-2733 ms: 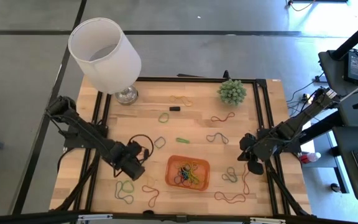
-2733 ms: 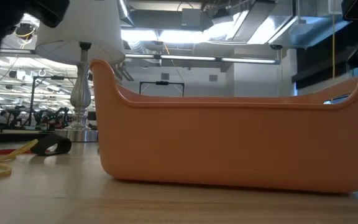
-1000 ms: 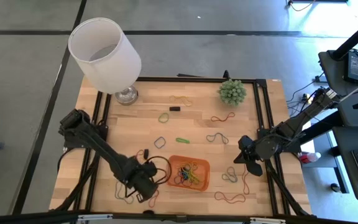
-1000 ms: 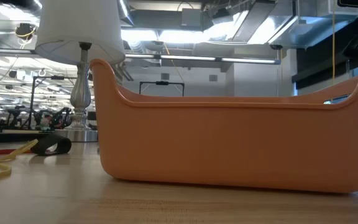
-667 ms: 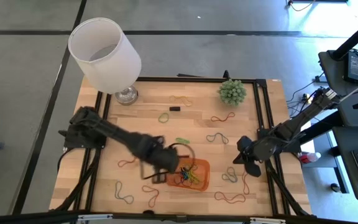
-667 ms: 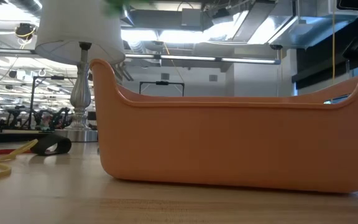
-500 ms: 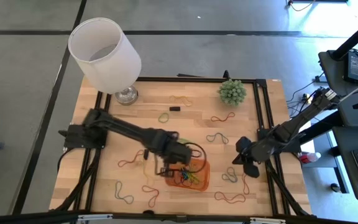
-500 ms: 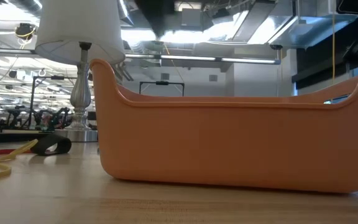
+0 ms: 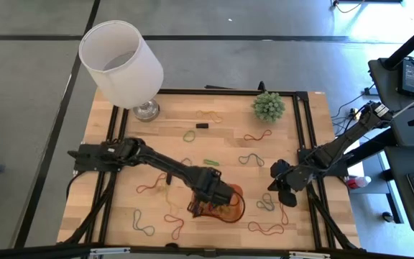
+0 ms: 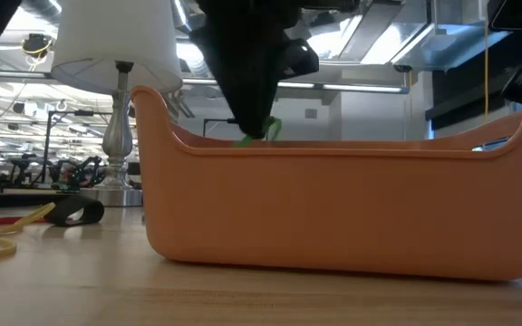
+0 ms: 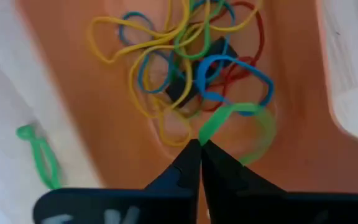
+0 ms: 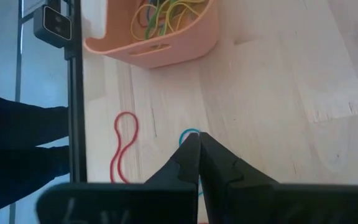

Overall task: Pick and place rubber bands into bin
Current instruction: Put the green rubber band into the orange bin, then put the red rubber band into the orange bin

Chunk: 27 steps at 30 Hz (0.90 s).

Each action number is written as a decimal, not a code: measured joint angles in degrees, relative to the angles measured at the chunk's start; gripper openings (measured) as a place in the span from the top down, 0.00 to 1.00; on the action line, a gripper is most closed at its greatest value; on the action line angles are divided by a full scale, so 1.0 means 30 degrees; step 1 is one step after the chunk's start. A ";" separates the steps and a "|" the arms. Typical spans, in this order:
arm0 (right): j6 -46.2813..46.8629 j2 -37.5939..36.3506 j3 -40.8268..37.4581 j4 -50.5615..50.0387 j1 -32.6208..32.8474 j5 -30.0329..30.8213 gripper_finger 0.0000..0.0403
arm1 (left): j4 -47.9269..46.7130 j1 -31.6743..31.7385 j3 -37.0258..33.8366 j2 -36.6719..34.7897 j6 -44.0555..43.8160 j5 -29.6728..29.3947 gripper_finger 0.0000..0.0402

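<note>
The orange bin (image 9: 233,209) stands near the table's front middle, with a tangle of yellow, blue, red and green rubber bands (image 11: 179,56) inside it. My left gripper (image 9: 211,195) points straight down over the bin, shut on a green rubber band (image 11: 244,124). In the low view the left gripper (image 10: 259,127) and the band (image 10: 267,132) are at the height of the bin's rim (image 10: 333,149). My right gripper (image 9: 282,188) hangs shut to the right of the bin, above a blue band (image 12: 188,132), holding nothing. Several loose bands (image 9: 144,221) lie flat on the wood. My left gripper pinches one end of the green band's loop (image 11: 207,131) between its two fingertips, coming from above and pointing down. The rest of the loop hangs slack below the fingertips, over the pile in the bin and clear of the table.
A lamp with a white shade (image 9: 121,63) stands at the far left corner and a small green plant (image 9: 268,106) at the far right. A small black piece (image 9: 202,125) lies at the far middle. Loose bands (image 9: 264,229) lie around the bin on every side.
My left gripper has swung from the table's front left toward the right, over the bin's rim, and now stands above the bin. It has rolled about its own axis and sunk a little. The green band has travelled with it, hanging from the shut fingertips.
</note>
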 joint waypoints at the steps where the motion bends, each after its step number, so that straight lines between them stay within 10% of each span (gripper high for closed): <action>1: -0.0030 0.0000 -0.0004 -0.0014 0.0000 0.0000 0.98 | 0.0057 -0.0165 -0.0007 0.0079 -0.0159 0.0014 0.97; 15: -0.0441 -0.0015 -0.0007 0.0009 0.0007 -0.0007 0.98 | -0.0326 -0.1070 -0.0007 -0.0094 -0.4467 -0.0488 0.66; 27: -0.0057 -0.0015 -0.0007 0.0152 0.0001 -0.0007 0.98 | -0.6207 -0.1575 -0.0446 -0.4088 -1.5978 -0.1427 0.71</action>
